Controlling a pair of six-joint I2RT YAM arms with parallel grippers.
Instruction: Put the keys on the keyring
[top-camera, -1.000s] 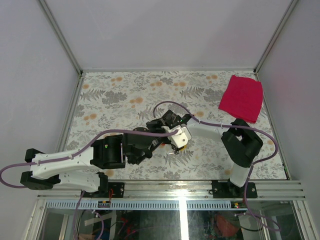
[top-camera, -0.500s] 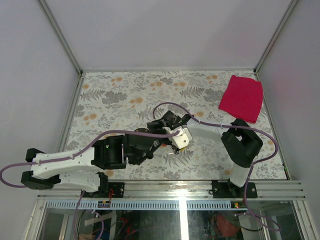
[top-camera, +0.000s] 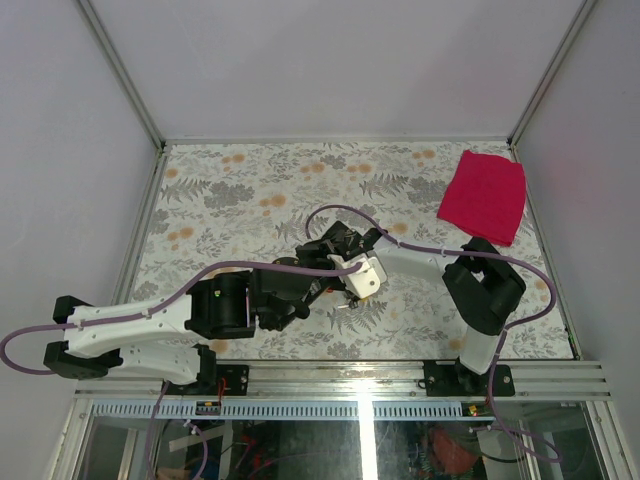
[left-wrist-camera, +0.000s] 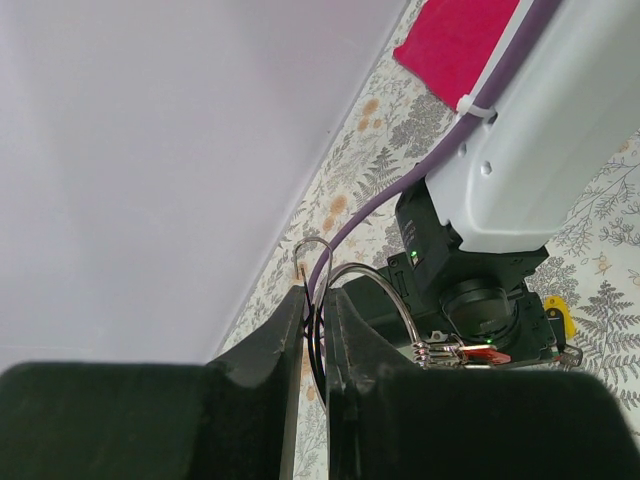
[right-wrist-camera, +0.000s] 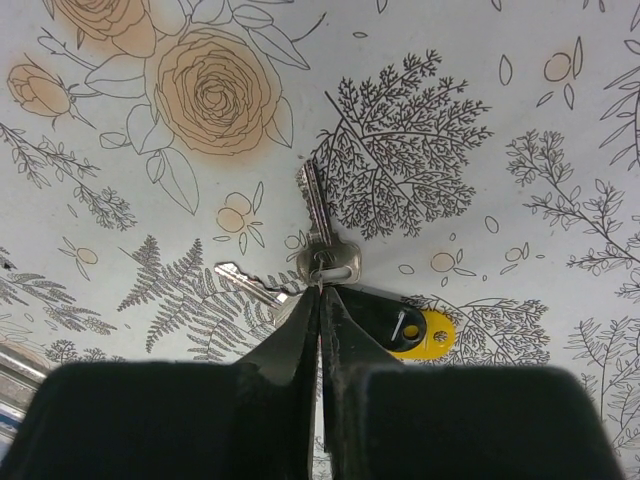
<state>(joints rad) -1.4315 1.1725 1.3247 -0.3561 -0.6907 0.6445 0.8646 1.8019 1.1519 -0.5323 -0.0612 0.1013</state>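
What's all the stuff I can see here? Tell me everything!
silver keys: two, silver, on the table at the right fingers' tips
yellow key: one, yellow head, beside the right fingers
black key: one, black head, next to the yellow key
ring: silver wire loops, count unclear, pinched in the left fingers
cloth: one, red, table's far right corner
table: one, flower-patterned
left fingers: two, black, closed on the ring
right fingers: two, black, shut

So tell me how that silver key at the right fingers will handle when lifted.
The silver key looks thin, flat metal: probably stiff and light. Its smooth shiny head may slip against the shut right fingers. The yellow-headed key lies close by, possibly joined, so it might drag along.
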